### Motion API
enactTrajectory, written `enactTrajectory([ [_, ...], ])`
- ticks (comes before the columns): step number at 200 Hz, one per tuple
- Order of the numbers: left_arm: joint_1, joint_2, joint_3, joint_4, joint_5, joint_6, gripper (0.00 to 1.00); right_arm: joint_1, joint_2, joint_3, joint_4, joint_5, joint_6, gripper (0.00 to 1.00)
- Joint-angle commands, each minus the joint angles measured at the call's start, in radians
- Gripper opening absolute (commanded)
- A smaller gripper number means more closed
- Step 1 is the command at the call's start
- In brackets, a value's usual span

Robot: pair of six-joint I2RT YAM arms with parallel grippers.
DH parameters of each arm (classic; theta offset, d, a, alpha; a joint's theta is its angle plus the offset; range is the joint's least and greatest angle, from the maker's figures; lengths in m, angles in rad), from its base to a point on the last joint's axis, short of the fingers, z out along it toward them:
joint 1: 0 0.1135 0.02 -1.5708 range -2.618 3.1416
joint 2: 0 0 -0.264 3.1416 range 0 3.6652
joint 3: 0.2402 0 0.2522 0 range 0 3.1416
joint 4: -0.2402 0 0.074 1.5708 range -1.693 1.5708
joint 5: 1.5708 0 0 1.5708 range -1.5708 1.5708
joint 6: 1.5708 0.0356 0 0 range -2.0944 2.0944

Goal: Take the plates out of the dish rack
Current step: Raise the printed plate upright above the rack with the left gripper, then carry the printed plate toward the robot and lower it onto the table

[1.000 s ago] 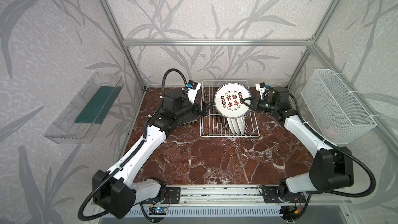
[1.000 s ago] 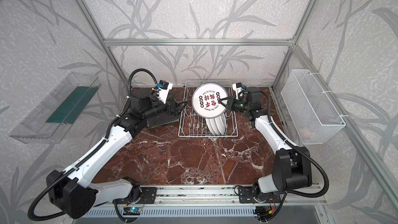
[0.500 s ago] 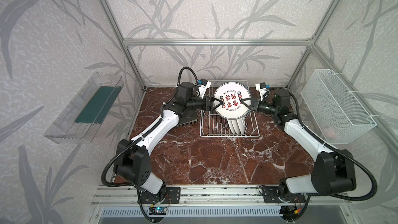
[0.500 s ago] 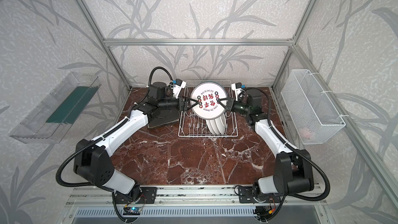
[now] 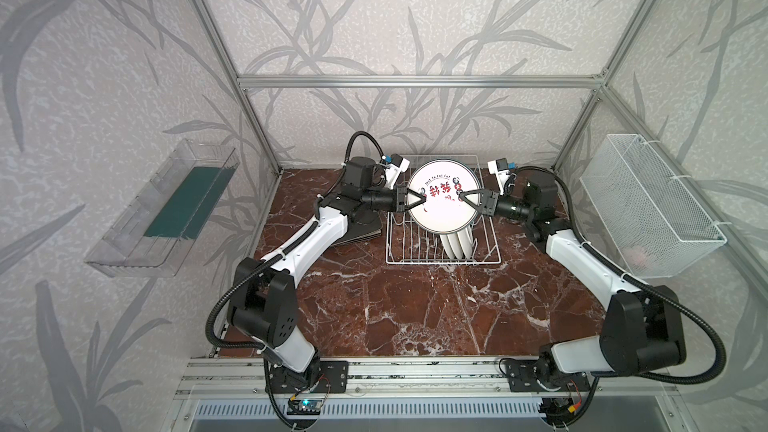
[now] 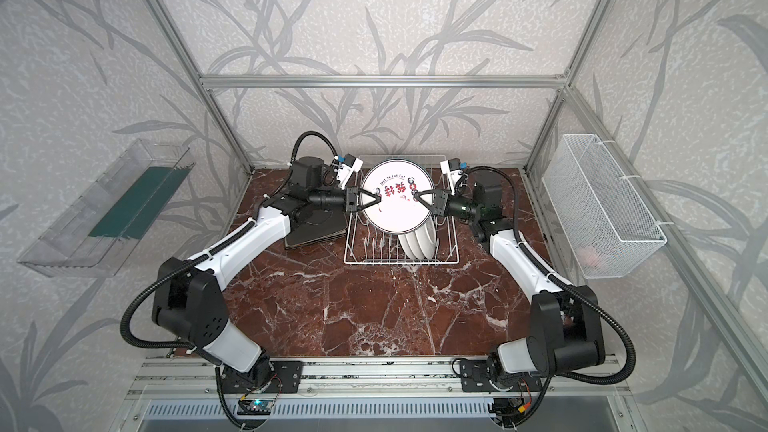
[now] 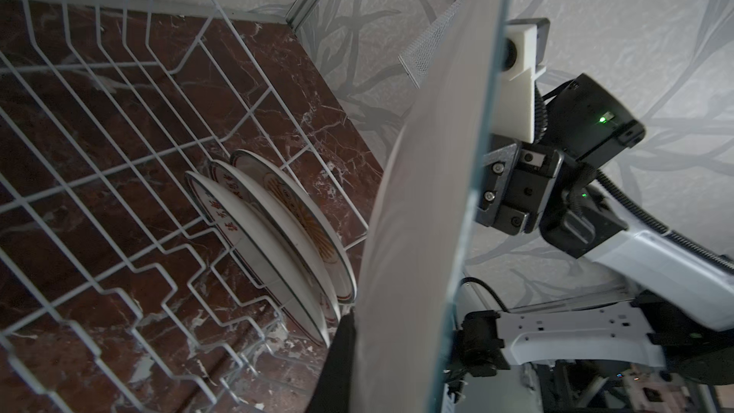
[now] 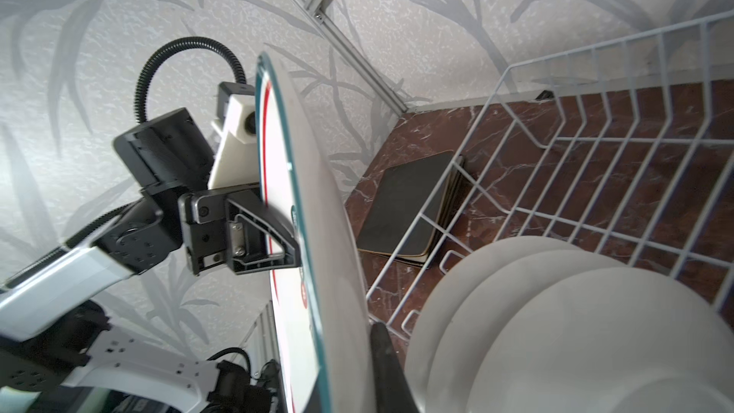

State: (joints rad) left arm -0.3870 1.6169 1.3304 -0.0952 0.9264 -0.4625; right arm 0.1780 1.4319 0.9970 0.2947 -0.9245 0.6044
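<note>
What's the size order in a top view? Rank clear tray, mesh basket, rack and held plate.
1. Tray and basket: they look about alike, so unranked.
2. Rack.
3. Held plate: lifted nearer the camera, yet it looks smaller than the rack.

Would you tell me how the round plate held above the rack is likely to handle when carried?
The round plate looks rigid and glazed, so probably slippery at its rim, where the left gripper and right gripper pinch it. Likely fragile if dropped onto the dish rack.
</note>
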Motion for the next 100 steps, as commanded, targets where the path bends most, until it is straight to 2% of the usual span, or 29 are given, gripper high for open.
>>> enactTrajectory([
  [1,-0.017,-0.031,-0.007,0.045,0.014,0.002,0.00,0.011,0.015,0.012,0.028,0.007,0.005,0.00],
  [29,-0.017,-0.035,-0.029,0.103,0.009,-0.058,0.00,0.012,0.016,0.017,-0.001,0.009,0.002,0.12],
  [62,-0.014,-0.057,-0.036,0.109,0.006,-0.123,0.00,0.013,-0.009,0.033,-0.087,0.053,-0.056,0.41],
  [90,-0.015,-0.121,-0.034,0.008,-0.015,-0.095,0.00,0.012,-0.068,0.050,-0.192,0.138,-0.147,0.62],
  [100,-0.015,-0.147,-0.034,-0.042,-0.027,-0.080,0.00,0.012,-0.091,0.061,-0.239,0.172,-0.187,0.73],
])
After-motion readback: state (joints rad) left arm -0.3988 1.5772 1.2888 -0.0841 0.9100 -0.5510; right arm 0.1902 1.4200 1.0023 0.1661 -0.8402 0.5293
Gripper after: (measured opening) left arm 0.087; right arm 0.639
